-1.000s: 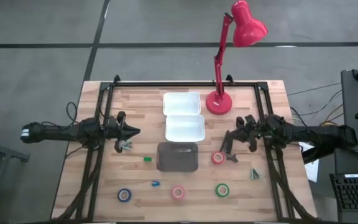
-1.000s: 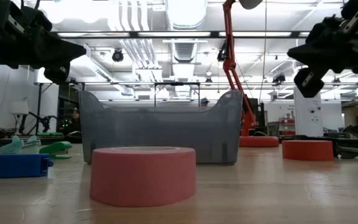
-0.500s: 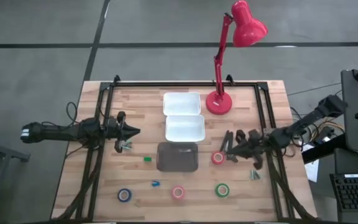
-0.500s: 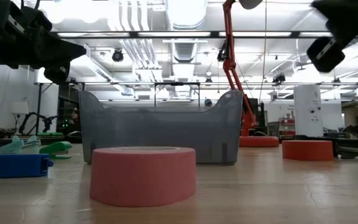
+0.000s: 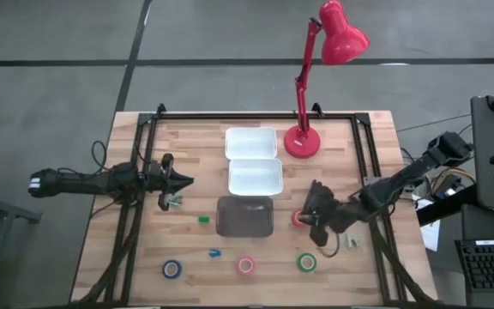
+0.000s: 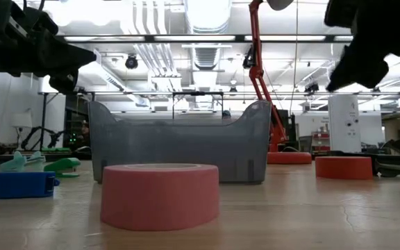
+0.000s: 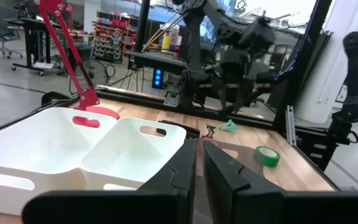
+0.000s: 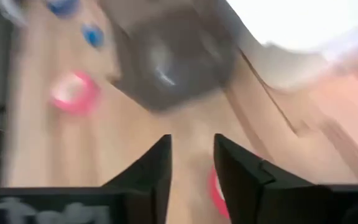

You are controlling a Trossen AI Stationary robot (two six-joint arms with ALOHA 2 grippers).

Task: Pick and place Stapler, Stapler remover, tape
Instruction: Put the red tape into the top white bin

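Four tape rolls lie flat on the table: red [image 5: 299, 218], green [image 5: 307, 262], pinkish-red [image 5: 246, 265] and blue [image 5: 171, 269]. My right gripper [image 5: 316, 225] hovers open just above the red roll, which shows blurred below its fingers in the right wrist view [image 8: 215, 186]. The black stapler is covered by this gripper in the high view. A dark low thing [image 6: 387, 164] lies beside the red roll [image 6: 344, 167] in the low view. A teal clip lies right of the gripper. My left gripper [image 5: 183, 182] waits shut at the left.
A grey bin [image 5: 245, 215] stands mid-table, with two white trays [image 5: 255, 176] behind it and a red lamp's base [image 5: 300, 142] at the far side. Small green [image 5: 202, 219] and blue [image 5: 213, 253] pieces lie left of the bin, and a teal piece [image 5: 174, 202] lies by the left gripper.
My right arm has swung and stretched out. Its gripper has gone toward the table's near edge and down, from beside the red roll to just over it. The left arm and all the objects have kept still.
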